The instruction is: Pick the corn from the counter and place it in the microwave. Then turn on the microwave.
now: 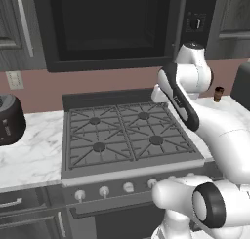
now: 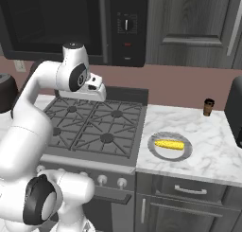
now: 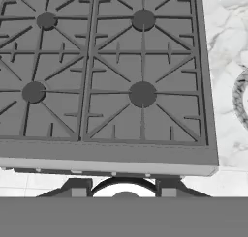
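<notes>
The yellow corn (image 2: 169, 144) lies on a round grey plate (image 2: 156, 153) on the white marble counter (image 2: 212, 150), just right of the stove. The black microwave (image 2: 56, 22) hangs above the stove, its glass door looking closed and its control panel with a round knob (image 2: 126, 24) on the right side. My gripper (image 2: 97, 91) hovers over the front of the stove, well left of the corn. In the hand view its dark fingertips (image 3: 77, 188) stand apart with nothing between them, so the gripper (image 3: 123, 190) is open and looks down on the burner grates.
The grey gas stove (image 1: 122, 133) fills the middle, with knobs along its front. A round dark appliance (image 1: 7, 118) stands on the left counter. A small brown bottle (image 2: 208, 107) and a dark appliance (image 2: 235, 112) stand at the right. The plate's rim (image 3: 237, 98) shows in the hand view.
</notes>
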